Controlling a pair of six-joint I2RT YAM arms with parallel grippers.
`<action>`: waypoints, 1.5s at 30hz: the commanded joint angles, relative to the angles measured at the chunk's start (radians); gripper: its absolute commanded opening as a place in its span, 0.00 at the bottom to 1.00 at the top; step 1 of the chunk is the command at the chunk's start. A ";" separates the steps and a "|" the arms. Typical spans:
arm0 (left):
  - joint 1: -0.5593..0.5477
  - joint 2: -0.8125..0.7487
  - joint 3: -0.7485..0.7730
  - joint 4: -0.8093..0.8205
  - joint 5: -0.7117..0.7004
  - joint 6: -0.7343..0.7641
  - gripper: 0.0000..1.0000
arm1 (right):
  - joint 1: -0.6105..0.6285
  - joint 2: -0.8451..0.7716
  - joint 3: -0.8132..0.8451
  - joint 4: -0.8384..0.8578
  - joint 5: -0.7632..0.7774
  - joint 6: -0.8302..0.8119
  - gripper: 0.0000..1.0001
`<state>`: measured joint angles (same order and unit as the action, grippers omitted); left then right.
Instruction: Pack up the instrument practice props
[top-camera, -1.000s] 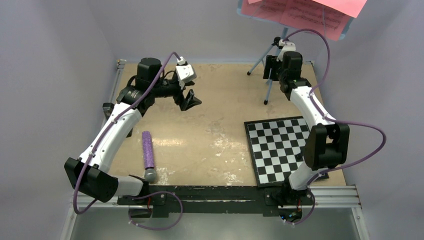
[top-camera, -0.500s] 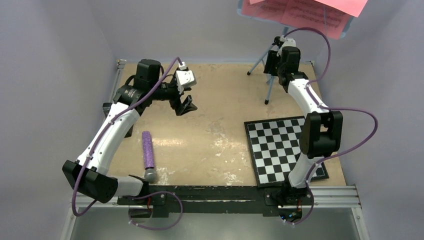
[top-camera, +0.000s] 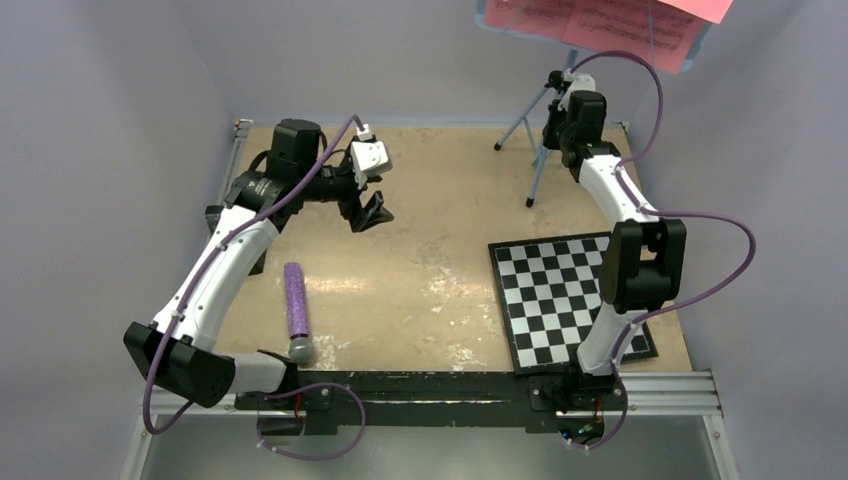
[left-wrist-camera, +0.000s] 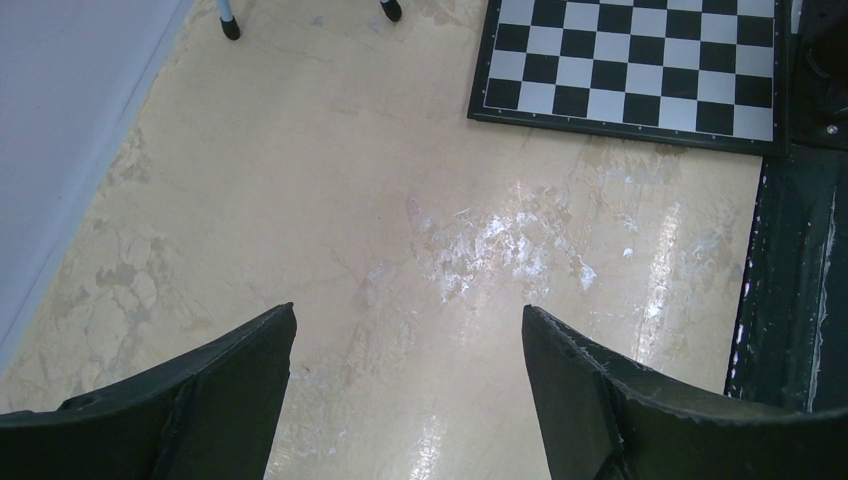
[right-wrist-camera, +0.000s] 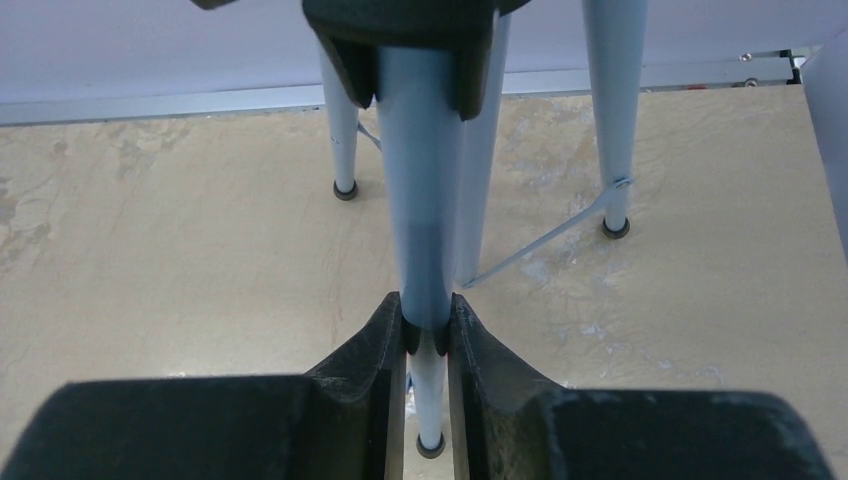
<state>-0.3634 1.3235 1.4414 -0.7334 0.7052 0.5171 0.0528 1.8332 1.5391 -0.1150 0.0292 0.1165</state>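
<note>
1. The right pincer (right-wrist-camera: 428, 325) was clamped on a light-blue tube of the music stand (right-wrist-camera: 425, 150), which stood at the far right corner of the worktop (top-camera: 440, 250).
2. Pink sheet-music pages (top-camera: 600, 25) rested on the stand's top.
3. The left pincer (left-wrist-camera: 407, 318) hung above bare worktop, fingers wide apart and holding nothing.
4. A checkered board (top-camera: 560, 295) lay near the right arm's base.

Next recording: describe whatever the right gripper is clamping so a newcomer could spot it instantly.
Start at the beige tabletop and go to its far right corner, beyond the black-and-white checkered board. There stands a light-blue metal music stand on tripod legs, one of them pinched by the right gripper. Only it stands tall, carrying pink sheet-music pages on top.
</note>
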 joint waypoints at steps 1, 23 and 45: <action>-0.005 -0.027 -0.018 0.019 0.007 -0.002 0.87 | 0.018 -0.027 0.009 -0.031 -0.187 0.004 0.00; -0.004 -0.125 -0.135 0.031 -0.001 0.003 0.87 | 0.109 -0.112 -0.106 -0.065 -0.438 -0.072 0.00; -0.005 -0.231 -0.255 0.037 -0.021 0.012 0.87 | 0.359 -0.285 -0.276 -0.075 -0.388 0.243 0.00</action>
<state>-0.3634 1.1259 1.2118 -0.7200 0.6945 0.5179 0.3740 1.6196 1.3128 -0.1394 -0.2787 0.1326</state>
